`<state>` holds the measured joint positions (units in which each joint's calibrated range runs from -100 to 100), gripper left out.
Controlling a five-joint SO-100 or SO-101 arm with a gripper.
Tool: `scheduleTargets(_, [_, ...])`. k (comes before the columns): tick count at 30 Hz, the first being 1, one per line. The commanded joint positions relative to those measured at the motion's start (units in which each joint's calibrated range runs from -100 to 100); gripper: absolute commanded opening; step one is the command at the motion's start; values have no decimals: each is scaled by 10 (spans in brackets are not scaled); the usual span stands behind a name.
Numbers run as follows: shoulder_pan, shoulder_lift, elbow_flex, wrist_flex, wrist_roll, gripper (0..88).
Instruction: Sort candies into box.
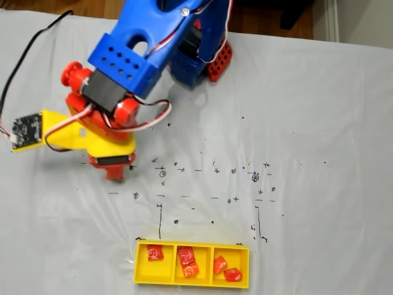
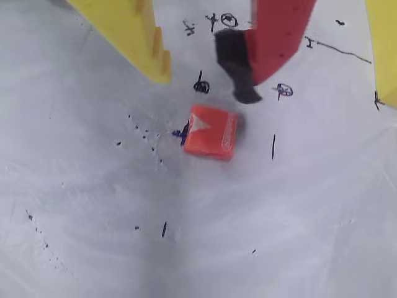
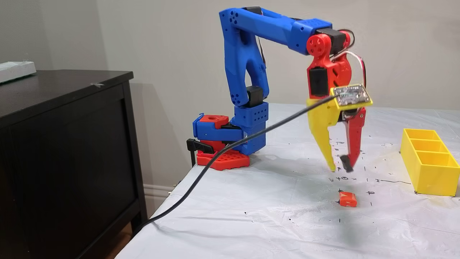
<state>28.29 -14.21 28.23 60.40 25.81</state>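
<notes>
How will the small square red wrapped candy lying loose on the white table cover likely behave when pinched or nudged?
The small square red wrapped candy lies flat, so it probably slides rather than rolls. Its glossy wrapper may be slippery. It looks small and probably light under the open gripper.

Looks like a home room: dark wooden cabinet [image 3: 68, 144] at left, plain wall, baseboard, wood floor [image 1: 73, 6] top edge.
</notes>
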Motion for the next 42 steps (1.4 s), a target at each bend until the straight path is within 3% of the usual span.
scheduleTargets(1, [12, -2, 49, -76, 17, 225])
scheduleTargets(15, [14, 149, -85, -66, 19, 304])
scheduleTargets(31, [-3, 160, -59, -57, 23, 246])
scheduleTargets(35, [-2, 188, -83, -46, 23, 207])
scheduleTargets(39, [2, 224, -115, -17, 17, 47])
scheduleTargets(42, [5, 251, -141, 3, 14, 2])
